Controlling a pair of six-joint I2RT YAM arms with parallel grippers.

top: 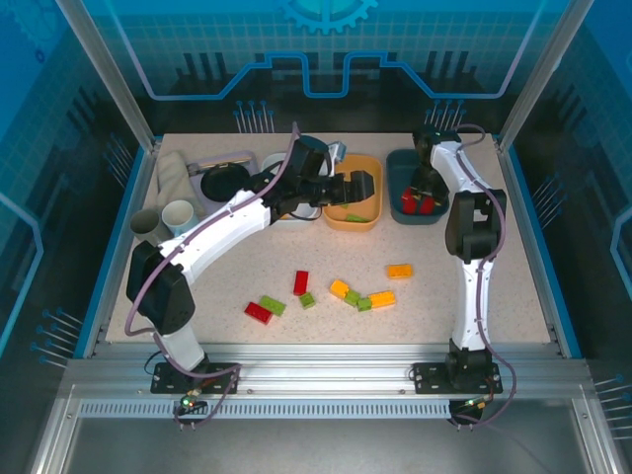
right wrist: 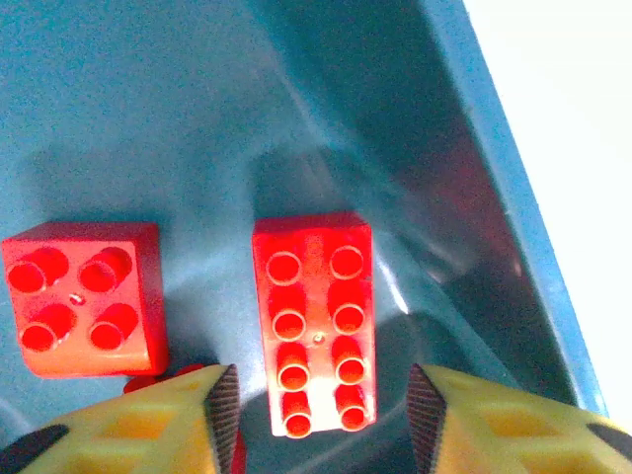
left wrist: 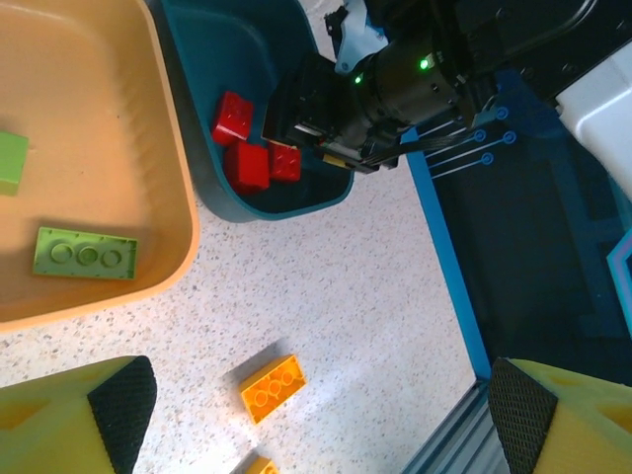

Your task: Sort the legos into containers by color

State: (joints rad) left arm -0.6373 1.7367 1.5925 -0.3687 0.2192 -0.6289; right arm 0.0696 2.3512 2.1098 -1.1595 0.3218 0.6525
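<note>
Legos (top: 353,297) in red, green and yellow-orange lie scattered across the middle of the speckled desk (top: 494,286), seen from the top external camera. Behind them stand the orange tub (top: 341,225) and, just to its right, the teal tub (top: 395,163). A white tub (top: 296,217) sits to the left, largely hidden under the left arm. The left gripper (top: 363,186) hovers over the orange tub, where a green lego (top: 355,217) lies. The right gripper (top: 423,190) reaches down into the teal tub among red legos (top: 420,205). A lavender tray (top: 212,158) and two cups (top: 180,212) occupy the far-left corner.

From the left wrist, the jaws stand wide apart with nothing between them, and the yellow fingers (left wrist: 79,415) frame bare desk. An orange lego (left wrist: 272,387) lies on the desk between the fingers. Two green bricks rest inside the orange tub, the long green brick (left wrist: 86,253) close to its wall. Three red bricks sit in the neighbouring teal tub beneath the black wrist of the right arm (left wrist: 395,74).

From the right wrist, the jaws are open and straddle one end of a long red brick (right wrist: 314,296) on the teal floor, with a gap visible on each side. A square red brick (right wrist: 84,296) lies just beside it, apart.
</note>
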